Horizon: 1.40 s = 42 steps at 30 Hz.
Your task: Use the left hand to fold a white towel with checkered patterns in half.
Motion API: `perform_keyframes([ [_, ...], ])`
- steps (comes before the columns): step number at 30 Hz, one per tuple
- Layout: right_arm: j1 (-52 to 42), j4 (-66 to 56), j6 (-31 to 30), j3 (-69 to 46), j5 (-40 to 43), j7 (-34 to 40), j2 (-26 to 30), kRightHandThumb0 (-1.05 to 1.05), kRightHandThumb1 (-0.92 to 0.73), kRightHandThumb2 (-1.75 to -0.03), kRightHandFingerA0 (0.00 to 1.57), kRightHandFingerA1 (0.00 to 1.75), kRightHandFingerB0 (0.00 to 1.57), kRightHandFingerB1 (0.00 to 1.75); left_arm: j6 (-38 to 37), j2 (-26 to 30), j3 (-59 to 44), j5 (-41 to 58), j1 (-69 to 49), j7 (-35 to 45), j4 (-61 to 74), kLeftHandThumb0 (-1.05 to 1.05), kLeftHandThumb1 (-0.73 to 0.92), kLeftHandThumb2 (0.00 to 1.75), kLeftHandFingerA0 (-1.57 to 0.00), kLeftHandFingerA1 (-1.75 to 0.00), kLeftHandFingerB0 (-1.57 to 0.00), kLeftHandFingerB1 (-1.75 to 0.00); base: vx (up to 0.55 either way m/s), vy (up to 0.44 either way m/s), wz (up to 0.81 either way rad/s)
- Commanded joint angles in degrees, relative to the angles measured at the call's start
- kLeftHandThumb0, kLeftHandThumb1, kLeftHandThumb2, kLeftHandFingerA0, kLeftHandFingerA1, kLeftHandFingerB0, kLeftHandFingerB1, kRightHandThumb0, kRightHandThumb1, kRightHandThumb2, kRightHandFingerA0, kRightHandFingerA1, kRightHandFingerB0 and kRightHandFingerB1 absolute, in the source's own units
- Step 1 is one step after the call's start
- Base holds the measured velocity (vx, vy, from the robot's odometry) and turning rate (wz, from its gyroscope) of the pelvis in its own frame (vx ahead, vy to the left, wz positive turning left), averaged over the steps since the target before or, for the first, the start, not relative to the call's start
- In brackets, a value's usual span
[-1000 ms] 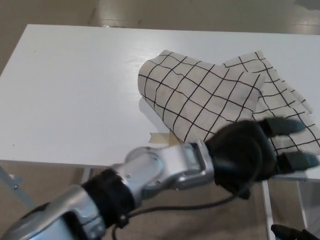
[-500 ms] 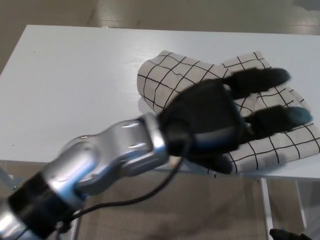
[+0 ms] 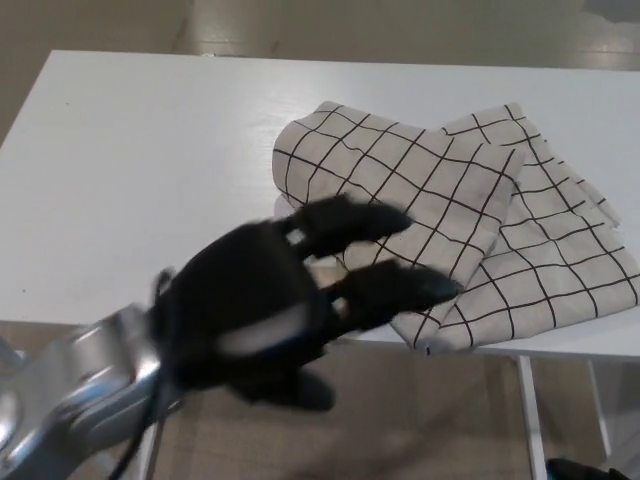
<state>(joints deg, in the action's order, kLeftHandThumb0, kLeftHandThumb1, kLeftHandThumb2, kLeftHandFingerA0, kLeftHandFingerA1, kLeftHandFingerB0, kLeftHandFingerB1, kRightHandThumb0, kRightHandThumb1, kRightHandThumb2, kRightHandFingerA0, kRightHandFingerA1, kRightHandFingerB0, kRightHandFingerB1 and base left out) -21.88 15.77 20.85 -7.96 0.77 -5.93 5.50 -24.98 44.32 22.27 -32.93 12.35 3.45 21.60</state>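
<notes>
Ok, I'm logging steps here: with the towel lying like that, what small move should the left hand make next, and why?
Probably draw clear of the table. The checkered towel already lies doubled over, one layer on the other, and the left hand is open, holding nothing, at the towel's near edge.

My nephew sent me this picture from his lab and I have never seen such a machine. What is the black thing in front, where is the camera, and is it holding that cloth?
The camera sits on a humanoid robot's head and looks down at a white table. The black shape is the robot's left hand, a thumb and two thick fingers on a silver forearm. Its fingers are spread and it holds nothing. On the table lies a white towel with a black checkered pattern, one layer folded over another, its front edge at the table's rim. The right hand is not visible.
</notes>
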Motion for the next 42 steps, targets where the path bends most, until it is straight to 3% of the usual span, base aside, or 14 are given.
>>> perform_keyframes([
  [1, -1.09, -5.15, -4.46, -3.22, 4.66, 0.08, 0.63, -0.31, -0.65, -0.59, 0.51, 0.56, 0.65, 0.50, -9.78, 10.34, -20.34, 38.73, -37.26, 7.23, 11.73, -0.55, 0.44, 0.54, -0.33, -0.33, -0.37, -0.33, 0.00, 0.000, 0.00],
  [4, -0.91, -5.72, -4.63, -3.56, 4.35, 0.16, 0.96, -0.31, -0.65, -0.59, 0.51, 0.56, 0.65, 0.49, -12.03, 7.98, -21.61, 40.60, -45.07, 6.40, 7.05, -0.59, 0.37, 0.69, -0.32, -0.42, -0.37, -0.41, 0.00, 0.000, 0.00],
  [5, -0.99, -5.51, -4.54, -3.68, 4.26, 0.11, 1.08, -0.31, -0.64, -0.59, 0.52, 0.56, 0.65, 0.49, -11.92, 7.58, -21.76, 40.68, -46.06, 6.55, 6.20, -0.53, 0.43, 0.54, -0.38, -0.34, -0.43, -0.34, 0.00, 0.000, 0.00],
  [11, -1.73, -4.61, -3.52, -4.17, 3.88, 0.33, 0.59, -0.30, -0.64, -0.59, 0.51, 0.57, 0.65, 0.49, -11.37, 4.98, -21.99, 41.79, -49.86, 8.72, -2.03, -0.54, 0.43, 0.54, -0.44, -0.35, -0.45, -0.34, 0.00, 0.000, 0.00],
  [20, -2.78, -4.03, -4.30, -3.54, 2.56, 0.71, -0.24, -0.29, -0.65, -0.59, 0.53, 0.56, 0.63, 0.49, -10.42, -5.20, -18.99, 31.68, -39.01, 7.14, -33.20, -0.62, 0.49, 0.56, -0.49, -0.37, -0.48, -0.35, 0.00, 0.000, 0.00],
  [21, -3.02, -4.03, -4.60, -3.38, 2.35, 0.75, -0.31, -0.31, -0.52, -0.91, 0.47, 0.65, 0.57, 0.65, -9.43, -6.88, -18.86, 30.11, -36.72, 6.28, -38.22, -0.72, 0.45, 0.80, -0.42, -0.46, -0.39, -0.43, 0.00, 0.000, 0.00],
  [22, -3.17, -3.92, -4.61, -3.24, 2.07, 0.80, -0.30, -0.32, -0.52, -0.91, 0.47, 0.65, 0.57, 0.65, -8.07, -8.27, -18.82, 28.94, -35.07, 5.30, -41.59, -0.65, 0.48, 0.58, -0.45, -0.38, -0.44, -0.35, 0.00, 0.000, 0.00],
  [24, -3.22, -3.46, -4.20, -3.05, 1.73, 0.86, -0.36, -0.32, -0.53, -0.91, 0.49, 0.66, 0.57, 0.64, -6.38, -10.36, -18.96, 27.43, -32.64, 3.80, -46.45, -0.66, 0.50, 0.57, -0.44, -0.37, -0.44, -0.34, 0.00, 0.000, 0.00],
  [28, -3.78, -2.32, -3.18, -2.75, 2.28, 0.49, -1.16, -0.32, -0.54, -0.91, 0.50, 0.67, 0.54, 0.63, -2.32, -14.73, -20.22, 26.31, -28.99, 0.10, -53.94, -0.63, 0.50, 0.57, -0.44, -0.37, -0.45, -0.34, 0.00, 0.000, 0.00],
  [29, -3.78, -1.93, -3.02, -2.76, 2.41, 0.40, -1.22, -0.29, -0.65, -0.59, 0.54, 0.58, 0.61, 0.48, -1.08, -15.90, -20.71, 26.50, -28.36, -0.75, -55.13, -0.61, 0.50, 0.57, -0.44, -0.37, -0.45, -0.34, 0.00, 0.000, 0.00],
  [30, -3.70, -1.75, -3.08, -2.76, 2.61, 0.32, -1.35, -0.30, -0.53, -0.91, 0.48, 0.66, 0.56, 0.65, 0.56, -17.28, -21.29, 26.70, -27.91, -1.93, -55.69, -0.52, 0.48, 0.55, -0.45, -0.39, -0.48, -0.36, 0.00, 0.000, 0.00],
  [31, -3.63, -1.68, -3.19, -2.75, 2.81, 0.28, -1.51, -0.30, -0.53, -0.91, 0.48, 0.66, 0.56, 0.65, 2.07, -18.53, -21.81, 26.81, -27.57, -3.08, -55.98, -0.52, 0.48, 0.55, -0.45, -0.39, -0.48, -0.36, 0.00, 0.000, 0.00],
  [32, -3.42, -1.26, -3.20, -2.77, 3.00, 0.31, -1.73, -0.29, -0.64, -0.60, 0.51, 0.58, 0.63, 0.51, 3.53, -19.78, -22.25, 26.79, -27.14, -4.24, -56.28, -0.49, 0.46, 0.55, -0.45, -0.40, -0.49, -0.36, 0.00, 0.000, 0.00],
  [42, -2.36, 2.66, -2.96, -3.25, 3.07, 0.21, -2.19, -0.26, -0.67, -0.59, 0.51, 0.60, 0.63, 0.52, 2.23, -24.03, -24.67, 23.73, -23.73, -6.95, -65.53, -0.49, 0.47, 0.55, -0.44, -0.41, -0.49, -0.36, 0.00, 0.000, 0.00],
])
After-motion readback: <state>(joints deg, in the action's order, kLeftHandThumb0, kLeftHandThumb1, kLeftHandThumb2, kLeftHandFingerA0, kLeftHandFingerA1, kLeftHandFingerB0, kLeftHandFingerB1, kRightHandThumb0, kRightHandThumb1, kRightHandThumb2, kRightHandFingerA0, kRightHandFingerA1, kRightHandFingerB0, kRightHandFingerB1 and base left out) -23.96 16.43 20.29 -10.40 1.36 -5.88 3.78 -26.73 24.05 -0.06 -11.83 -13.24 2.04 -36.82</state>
